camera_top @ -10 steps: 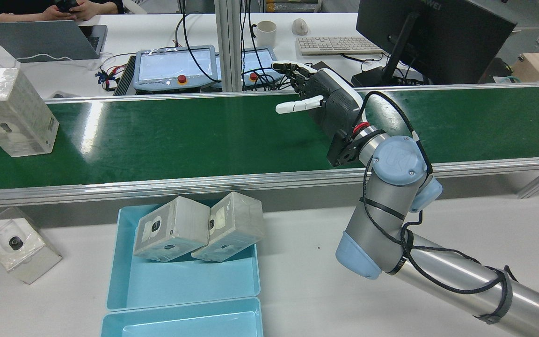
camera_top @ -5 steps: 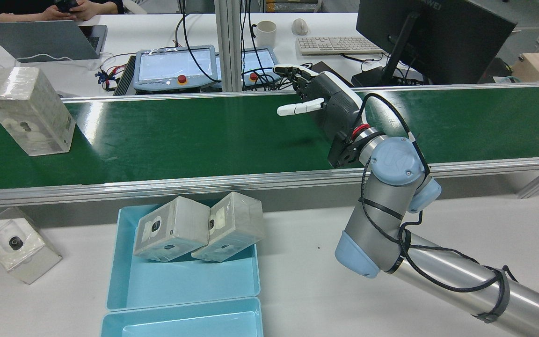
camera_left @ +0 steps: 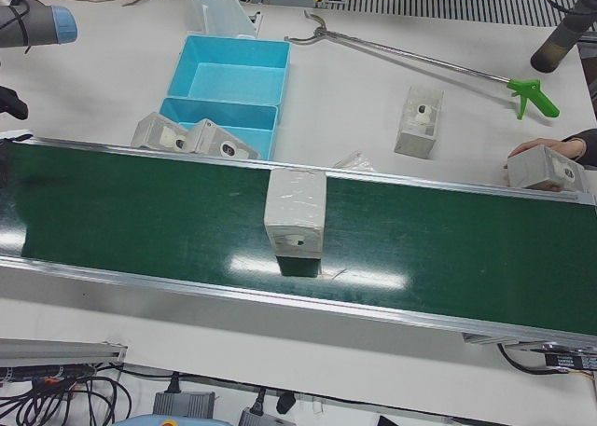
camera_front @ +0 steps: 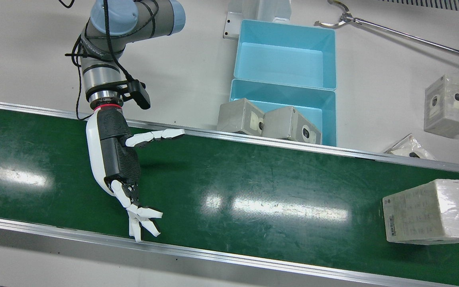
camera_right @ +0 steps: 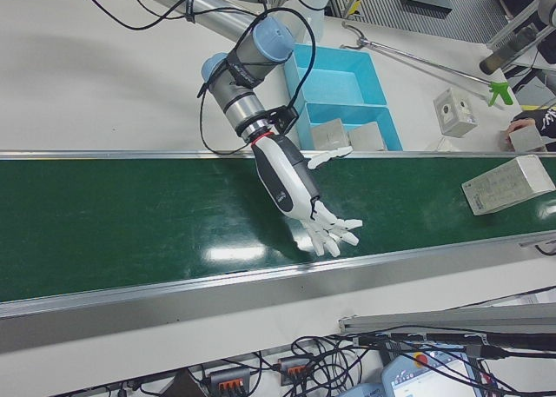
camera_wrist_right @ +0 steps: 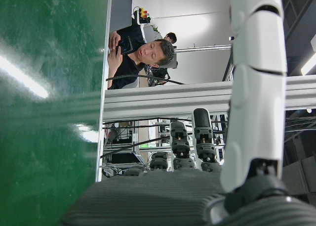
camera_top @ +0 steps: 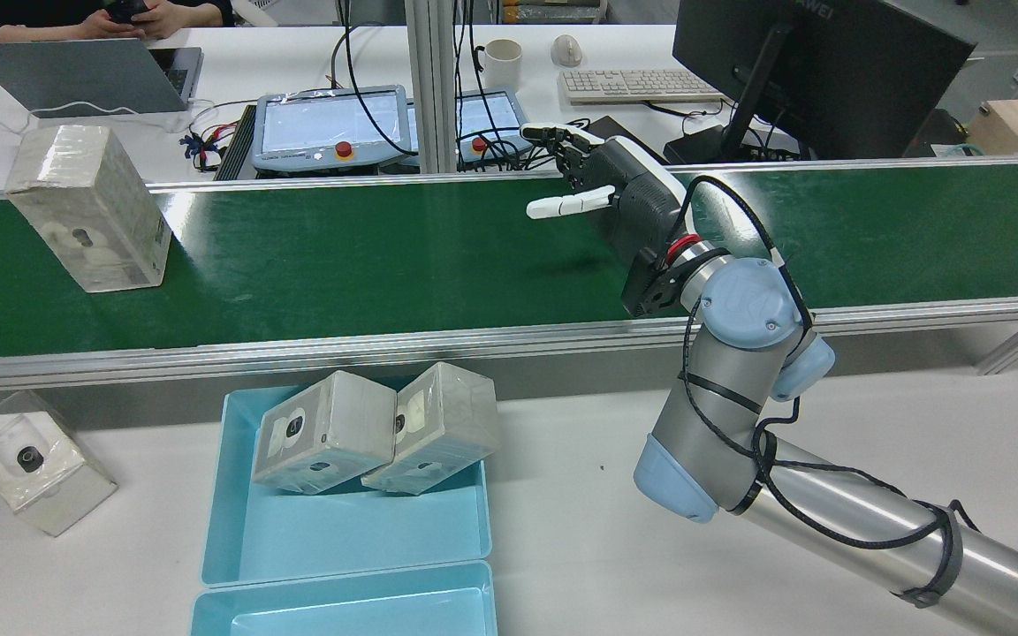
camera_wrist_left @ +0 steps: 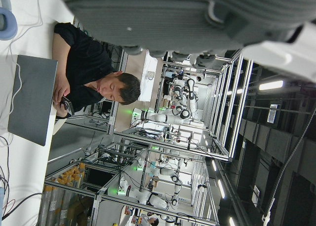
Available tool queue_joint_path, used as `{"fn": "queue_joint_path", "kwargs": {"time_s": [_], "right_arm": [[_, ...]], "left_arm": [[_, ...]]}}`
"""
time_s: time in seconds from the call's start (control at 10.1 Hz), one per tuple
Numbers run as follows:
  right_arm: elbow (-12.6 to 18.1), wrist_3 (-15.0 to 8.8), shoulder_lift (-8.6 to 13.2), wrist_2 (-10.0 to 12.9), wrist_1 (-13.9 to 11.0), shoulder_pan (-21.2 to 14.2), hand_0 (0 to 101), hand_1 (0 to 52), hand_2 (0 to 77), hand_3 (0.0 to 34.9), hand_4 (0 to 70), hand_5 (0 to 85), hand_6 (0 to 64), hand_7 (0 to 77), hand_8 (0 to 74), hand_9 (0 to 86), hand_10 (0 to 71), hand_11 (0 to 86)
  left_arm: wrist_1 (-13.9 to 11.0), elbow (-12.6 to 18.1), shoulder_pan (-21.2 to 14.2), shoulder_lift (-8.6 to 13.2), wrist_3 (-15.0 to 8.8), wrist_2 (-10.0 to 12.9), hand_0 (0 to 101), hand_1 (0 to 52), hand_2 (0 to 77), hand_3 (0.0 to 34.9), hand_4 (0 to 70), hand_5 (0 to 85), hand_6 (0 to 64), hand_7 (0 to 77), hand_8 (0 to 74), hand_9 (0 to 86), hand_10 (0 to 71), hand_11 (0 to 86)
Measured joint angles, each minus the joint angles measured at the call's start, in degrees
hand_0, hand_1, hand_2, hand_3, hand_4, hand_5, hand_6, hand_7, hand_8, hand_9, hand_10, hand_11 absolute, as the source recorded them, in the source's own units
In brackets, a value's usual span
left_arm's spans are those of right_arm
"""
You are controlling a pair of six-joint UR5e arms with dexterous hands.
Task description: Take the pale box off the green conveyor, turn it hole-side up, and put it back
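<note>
My right hand (camera_front: 114,159) hangs over the belt (camera_front: 253,187) with fingers spread, holding nothing; my left hand is raised, open and empty. The box (camera_front: 432,211) stands on the belt well off to the hand's thumb side, far from any finger, its hole on a side face in the left-front view. I judge it light, stiff cardboard under slick clear wrap, liable to slide in a loose grip; I would take it across two opposite broad faces, clear of the hole. Nothing lies on the belt between hand and box. Behind the hand, off the belt, two more boxes lean in a blue tray (camera_front: 285,56); another box (camera_front: 448,105) sits beyond.
</note>
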Motion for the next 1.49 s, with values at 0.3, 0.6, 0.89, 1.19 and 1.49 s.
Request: {"fn": "queue_joint_path", "kwargs": {"time_s": [0.3, 0.6, 0.89, 1.19, 1.49], "right_arm": [[0.0, 0.0, 0.1, 0.0, 0.0, 0.2, 48, 13.6, 9.8, 0.0, 13.1, 25.6, 7.1, 7.1, 3.3, 5.4, 0.0, 0.5], [-0.1, -0.2, 0.1, 0.0, 0.0, 0.3, 48, 13.1, 11.4, 0.0, 13.1, 25.6, 6.5, 8.2, 3.3, 5.4, 0.0, 0.5], [-0.1, -0.2, 0.1, 0.0, 0.0, 0.3, 48, 14.7, 10.9, 0.0, 13.1, 25.6, 7.1, 8.2, 3.3, 5.4, 0.0, 0.5], [-0.1, -0.2, 0.2, 0.0, 0.0, 0.3, 48, 14.7, 10.9, 0.0, 13.1, 25.6, 7.1, 8.2, 3.3, 5.4, 0.0, 0.5], [-0.1, -0.2, 0.2, 0.0, 0.0, 0.3, 48, 14.7, 10.9, 0.0, 13.1, 25.6, 7.1, 8.2, 3.3, 5.4, 0.0, 0.5]], "left_arm": [[0.0, 0.0, 0.0, 0.0, 0.0, 0.0, 0, 0.0, 0.5, 0.0, 0.0, 1.1, 0.5, 0.5, 0.5, 0.5, 0.5, 0.5], [0.0, 0.0, 0.0, 0.0, 0.0, 0.0, 0, 0.0, 1.1, 0.0, 0.0, 1.1, 0.5, 0.0, 0.5, 0.0, 0.5, 0.5], [0.0, 0.0, 0.0, 0.0, 0.0, 0.0, 0, 0.0, 1.1, 0.0, 0.0, 1.1, 0.5, 0.5, 0.5, 0.0, 0.5, 0.5], [0.0, 0.0, 0.0, 0.0, 0.0, 0.0, 0, 0.0, 0.5, 0.0, 0.0, 1.1, 0.5, 0.5, 0.5, 0.0, 0.5, 0.5], [0.0, 0.0, 0.0, 0.0, 0.0, 0.0, 0, 0.0, 1.1, 0.0, 0.0, 1.1, 0.5, 0.0, 0.5, 0.5, 0.5, 0.5]]}}
